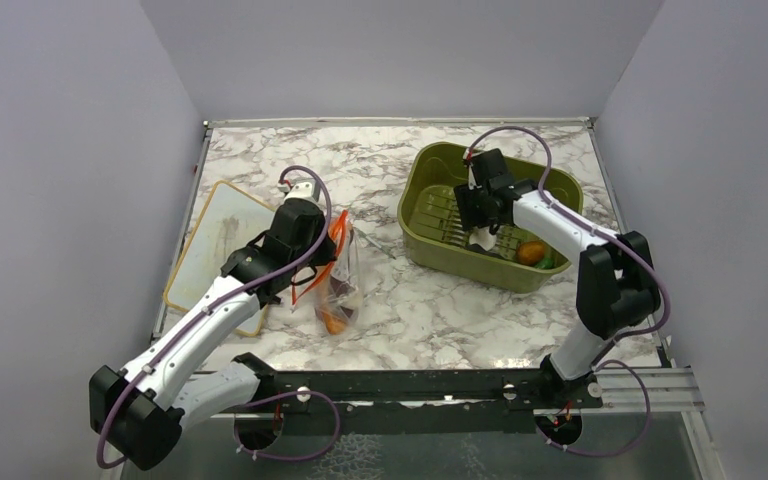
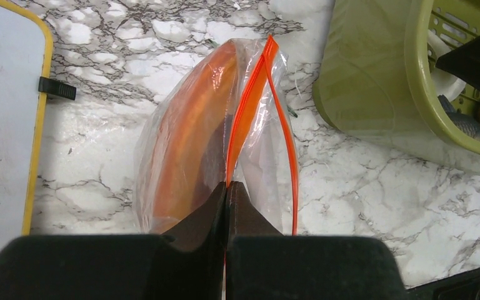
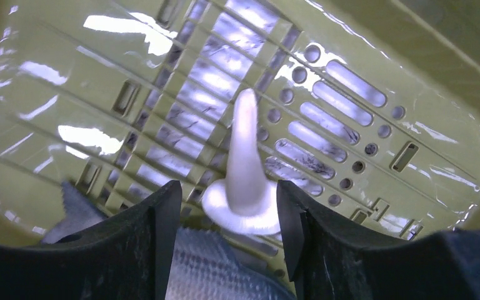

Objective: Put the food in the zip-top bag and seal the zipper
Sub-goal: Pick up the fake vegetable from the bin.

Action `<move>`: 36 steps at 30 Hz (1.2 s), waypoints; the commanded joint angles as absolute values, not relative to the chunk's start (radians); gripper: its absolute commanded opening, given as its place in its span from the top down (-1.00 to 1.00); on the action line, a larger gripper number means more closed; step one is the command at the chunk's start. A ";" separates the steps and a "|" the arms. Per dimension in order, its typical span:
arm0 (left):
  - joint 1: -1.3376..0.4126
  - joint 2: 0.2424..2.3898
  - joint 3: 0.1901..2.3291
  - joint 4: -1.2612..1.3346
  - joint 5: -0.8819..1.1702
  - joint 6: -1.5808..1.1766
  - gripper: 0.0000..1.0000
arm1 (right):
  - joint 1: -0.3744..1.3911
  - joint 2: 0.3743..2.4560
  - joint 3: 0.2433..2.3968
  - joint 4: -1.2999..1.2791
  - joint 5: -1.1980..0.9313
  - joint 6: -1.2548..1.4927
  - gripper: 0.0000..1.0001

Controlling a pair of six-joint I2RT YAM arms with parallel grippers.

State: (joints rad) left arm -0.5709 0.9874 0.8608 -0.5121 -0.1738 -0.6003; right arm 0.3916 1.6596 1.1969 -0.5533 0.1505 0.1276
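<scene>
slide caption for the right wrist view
Open right claw flanks a white toy mushroom in the olive-green slotted plastic tub

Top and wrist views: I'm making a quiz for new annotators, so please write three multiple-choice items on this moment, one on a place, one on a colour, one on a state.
1. Where is the white mushroom?
A. in the olive-green tub
B. between the left fingers
C. inside the zip-top bag

2. What colour is the zipper?
A. blue
B. red-orange
C. green

3. How do the left fingers stand?
A. wide open
B. shut on the zipper
C. open around the mushroom

Answers:
1 A: it stands on the tub's slotted floor, between the open right fingers.
2 B: a red-orange strip edges the bag's mouth.
3 B: they meet on the strip with no gap.
</scene>
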 commanded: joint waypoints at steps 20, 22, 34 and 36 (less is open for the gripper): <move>-0.574 1.042 0.921 -0.542 -0.184 -0.519 1.00 | 0.356 1.816 1.276 -0.527 0.203 0.136 0.69; -0.574 1.037 0.923 -0.546 -0.183 -0.520 1.00 | 0.356 1.810 1.286 -0.535 0.196 0.140 0.72; -0.574 0.979 0.986 -0.591 -0.221 -0.548 1.00 | 0.356 1.717 1.358 -0.626 0.223 0.176 0.82; -0.574 0.968 1.004 -0.600 -0.221 -0.554 1.00 | 0.356 1.697 1.395 -0.648 0.211 0.179 0.81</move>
